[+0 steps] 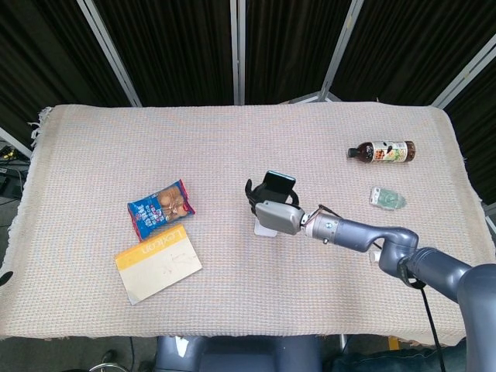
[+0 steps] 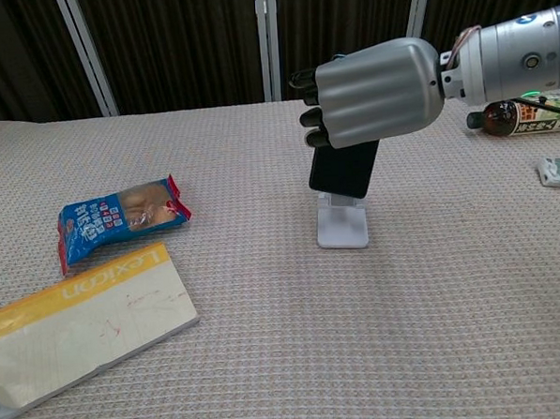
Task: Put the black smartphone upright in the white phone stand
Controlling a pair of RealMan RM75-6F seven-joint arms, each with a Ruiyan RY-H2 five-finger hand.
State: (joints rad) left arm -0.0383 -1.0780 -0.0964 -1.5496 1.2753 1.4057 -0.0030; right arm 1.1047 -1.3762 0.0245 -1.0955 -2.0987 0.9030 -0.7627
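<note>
My right hand (image 2: pixel 377 92) grips the black smartphone (image 2: pixel 342 171) from above, its fingers wrapped around the upper part. The phone stands nearly upright, its lower edge at the ledge of the white phone stand (image 2: pixel 343 225) in the middle of the table. In the head view the phone (image 1: pixel 278 186) shows above the right hand (image 1: pixel 277 216), with the stand's base (image 1: pixel 263 229) just beneath. Whether the phone rests on the ledge I cannot tell. My left hand is out of sight but for a dark tip at the left edge of the head view.
A blue snack packet (image 2: pixel 121 216) and a yellow-edged Lexicon book (image 2: pixel 84 318) lie at the left. At the right are a dark bottle (image 1: pixel 380 151) on its side, a small green packet (image 1: pixel 387 198) and a toothpaste tube, mostly hidden behind my arm.
</note>
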